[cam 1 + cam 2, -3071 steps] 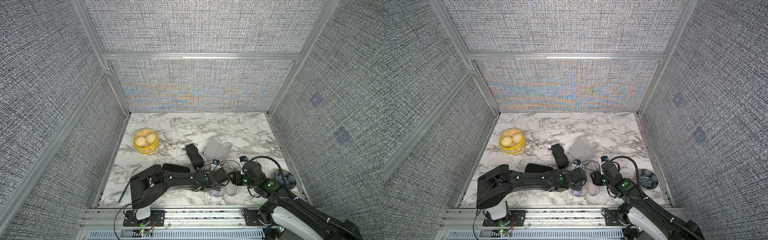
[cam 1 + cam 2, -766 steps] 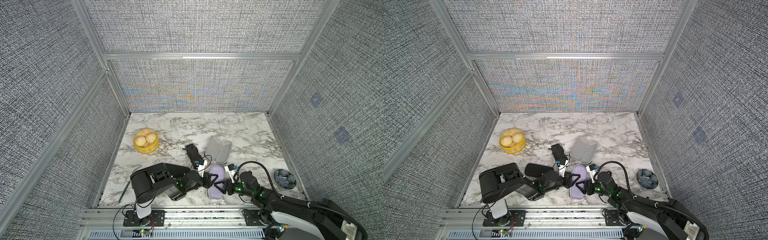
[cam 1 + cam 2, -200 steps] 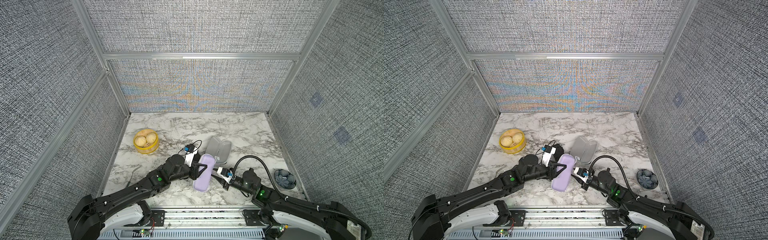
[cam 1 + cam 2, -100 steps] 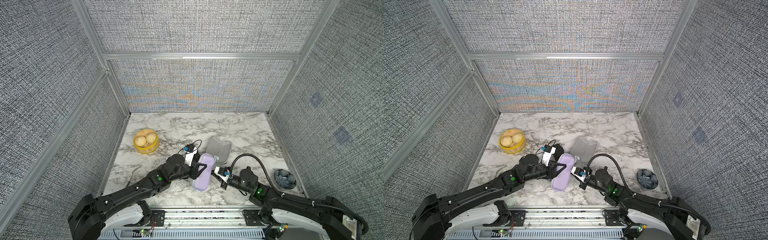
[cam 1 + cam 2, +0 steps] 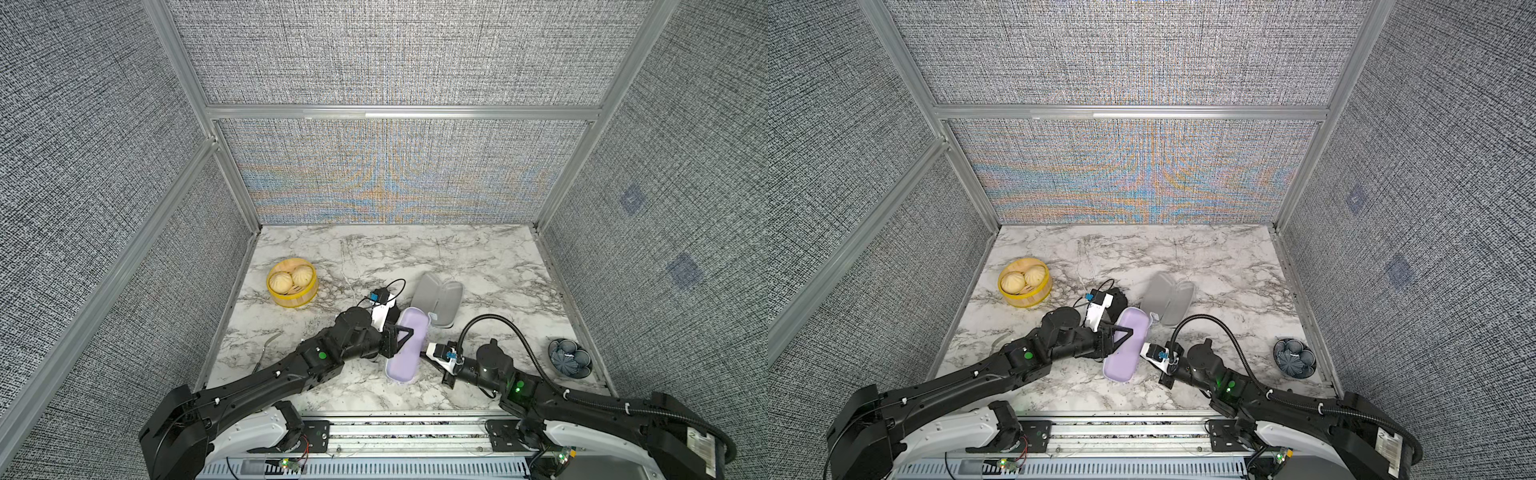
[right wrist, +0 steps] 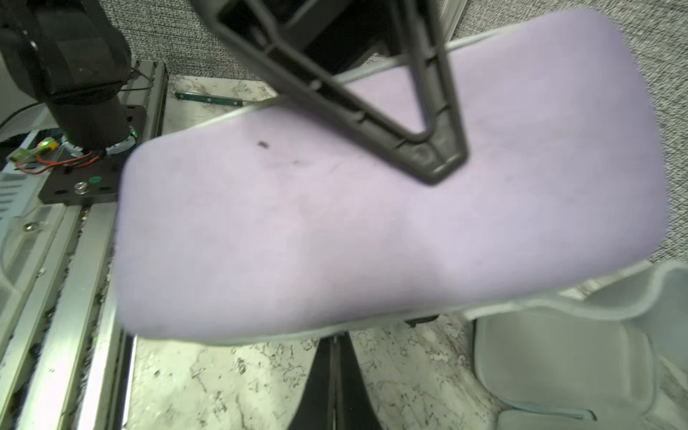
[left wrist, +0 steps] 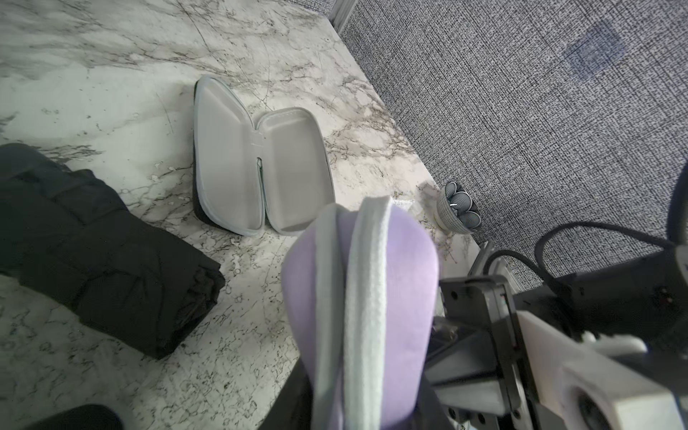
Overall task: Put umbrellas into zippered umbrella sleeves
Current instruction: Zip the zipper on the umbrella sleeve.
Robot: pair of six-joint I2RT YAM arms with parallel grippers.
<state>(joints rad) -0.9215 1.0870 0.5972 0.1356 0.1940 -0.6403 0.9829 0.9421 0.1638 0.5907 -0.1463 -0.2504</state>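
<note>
Left wrist view: lavender sleeve, pale zipper edging visible, clamped by left gripper. Right gripper fingers closed together beside its long edge. Far tabletop lies open.

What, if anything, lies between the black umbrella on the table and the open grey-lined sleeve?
Nothing visible: in the left wrist view only bare marble separates the black umbrella from the open sleeve. The lavender sleeve, clamped in the left gripper, sits mostly nearer the robot, outside that gap.
</note>
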